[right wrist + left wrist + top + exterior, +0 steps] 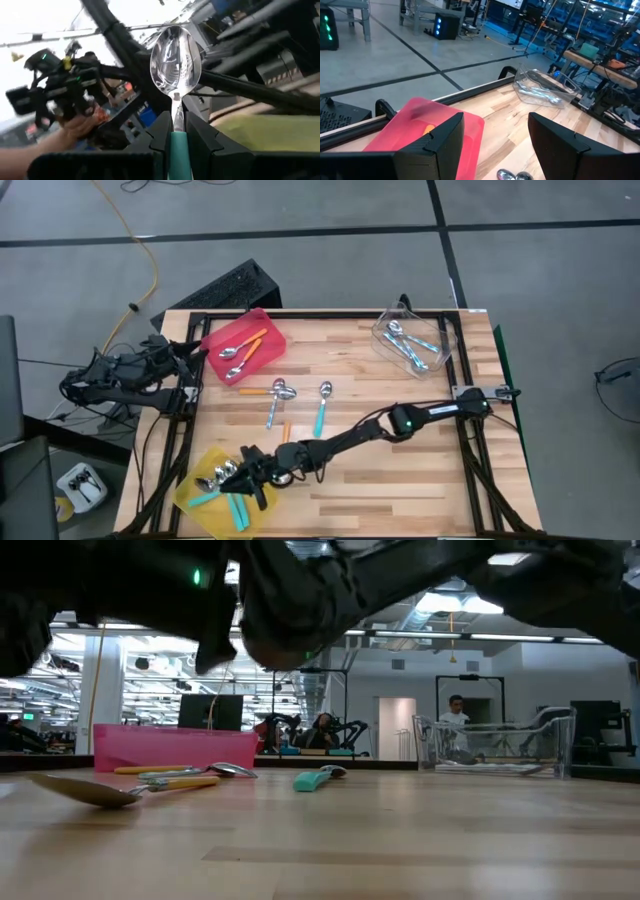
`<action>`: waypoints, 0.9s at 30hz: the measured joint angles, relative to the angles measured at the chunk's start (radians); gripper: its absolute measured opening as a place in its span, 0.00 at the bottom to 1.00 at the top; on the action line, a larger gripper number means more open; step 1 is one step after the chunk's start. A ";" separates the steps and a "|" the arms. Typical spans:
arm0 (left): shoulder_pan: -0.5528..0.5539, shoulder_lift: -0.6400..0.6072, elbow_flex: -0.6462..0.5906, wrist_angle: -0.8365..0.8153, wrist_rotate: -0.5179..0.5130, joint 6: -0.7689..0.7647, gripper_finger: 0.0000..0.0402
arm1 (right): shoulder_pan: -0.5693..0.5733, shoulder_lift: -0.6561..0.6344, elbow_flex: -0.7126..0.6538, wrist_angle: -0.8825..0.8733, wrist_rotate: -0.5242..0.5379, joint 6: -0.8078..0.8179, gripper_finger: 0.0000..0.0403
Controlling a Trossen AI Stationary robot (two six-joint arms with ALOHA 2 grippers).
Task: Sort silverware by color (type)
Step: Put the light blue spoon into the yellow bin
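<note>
Spoon in hand: I grip a teal-handled spoon (176, 60) by its slim plastic handle, bowl pointing away from my wrist.
Right hand (243, 477): my fingers are nearly closed, pinching the teal handle just below the metal neck; I hang over the yellow bin (200, 502) at the near left corner of the desk (400, 480).
Left hand (495, 145): my fingers are half open and hold nothing; I wait at the far left edge, beside the red bin (243, 343).
Handling: I judge the spoon light and stiff; the smooth handle may twist or slip in so narrow a pinch, so a grip at mid-handle suits it better than one on the polished bowl.
Sorted so far: teal spoons lie in the yellow bin, orange ones in the red bin, light blue ones in the clear bin (415, 340) at far right.
Unsorted: a few loose spoons (283, 392) lie on the middle of the desk.
</note>
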 joint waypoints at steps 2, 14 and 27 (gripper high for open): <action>0.000 0.000 0.000 0.001 0.000 0.000 0.51 | -0.012 0.004 0.000 -0.013 0.005 0.077 0.17; 0.000 0.000 0.000 0.000 0.000 0.000 0.51 | -0.022 0.020 -0.004 -0.066 0.036 0.078 0.17; 0.000 0.000 0.000 0.000 0.000 0.000 0.51 | -0.029 0.020 -0.004 -0.059 0.032 0.078 0.17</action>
